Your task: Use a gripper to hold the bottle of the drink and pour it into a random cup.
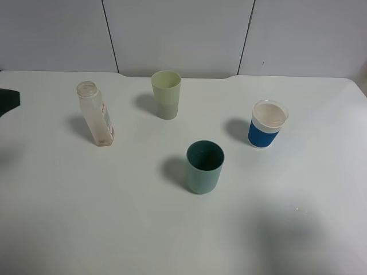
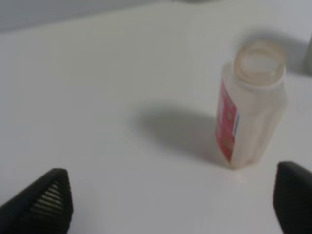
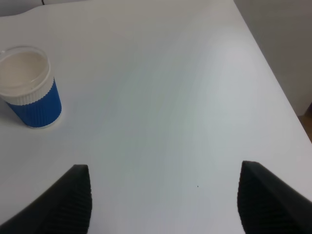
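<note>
Bottle sits untouched at the table's left, uncapped, clear flat-sided plastic, only a reddish trace of drink at the bottom. Nothing's grabbed or poured yet. Left gripper hangs released nearby with ribbed dark pads; right gripper is spread too. Pale green tumbler waits further back, smooth and tapered.

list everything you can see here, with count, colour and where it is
bottle: 1, clear with a red and white label, uncapped, upright at the table's left
yellow-green cup: 1, pale yellow-green, back centre
teal cup: 1, teal, centre, nearest the front
blue cup: 1, blue with a white rim, right side
table: 1, white, under everything
wall panels: several, grey-white, behind the table
left gripper: 1, black fingers, open, short of the bottle
right gripper: 1, black fingers, open, over bare table near the blue cup
</note>
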Controlling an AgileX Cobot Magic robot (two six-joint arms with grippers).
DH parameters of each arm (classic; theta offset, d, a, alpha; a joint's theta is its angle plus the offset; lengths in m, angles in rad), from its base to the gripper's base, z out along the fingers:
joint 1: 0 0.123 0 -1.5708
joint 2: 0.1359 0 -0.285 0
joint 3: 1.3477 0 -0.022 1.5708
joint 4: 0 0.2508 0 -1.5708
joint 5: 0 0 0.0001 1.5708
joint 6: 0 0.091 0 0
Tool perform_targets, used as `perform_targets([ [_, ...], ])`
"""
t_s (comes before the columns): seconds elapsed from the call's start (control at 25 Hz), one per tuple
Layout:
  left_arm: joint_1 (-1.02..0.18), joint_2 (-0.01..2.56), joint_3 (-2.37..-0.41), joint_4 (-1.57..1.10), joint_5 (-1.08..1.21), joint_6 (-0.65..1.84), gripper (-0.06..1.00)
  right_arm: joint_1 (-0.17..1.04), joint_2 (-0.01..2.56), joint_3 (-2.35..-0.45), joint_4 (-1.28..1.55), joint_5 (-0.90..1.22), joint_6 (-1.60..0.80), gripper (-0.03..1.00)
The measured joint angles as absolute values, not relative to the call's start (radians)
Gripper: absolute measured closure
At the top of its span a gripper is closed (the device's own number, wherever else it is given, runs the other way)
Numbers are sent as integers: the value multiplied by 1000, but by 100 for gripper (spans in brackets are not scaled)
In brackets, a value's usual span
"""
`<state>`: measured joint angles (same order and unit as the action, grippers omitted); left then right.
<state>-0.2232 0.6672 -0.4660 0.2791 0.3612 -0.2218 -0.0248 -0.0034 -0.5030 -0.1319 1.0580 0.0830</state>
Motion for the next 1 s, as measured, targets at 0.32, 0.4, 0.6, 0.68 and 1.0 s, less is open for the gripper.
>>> perform_targets([
  [0.32, -223, 456, -600, 278, 645, -196, 12, -25, -3, -503, -132, 1058, 83, 33],
  [0.4, -223, 440, -651, 270, 719, -192, 12, -25, -3, -503, -132, 1058, 83, 33],
  [0.6, -223, 404, -730, 183, 852, -158, 12, -25, -3, -503, -132, 1058, 83, 33],
  [0.68, -223, 372, -735, 136, 873, -110, 12, -25, -3, -503, -132, 1058, 83, 33],
  [1.0, -223, 199, -735, 60, 991, -15, 12, -25, -3, -503, -132, 1058, 83, 33],
])
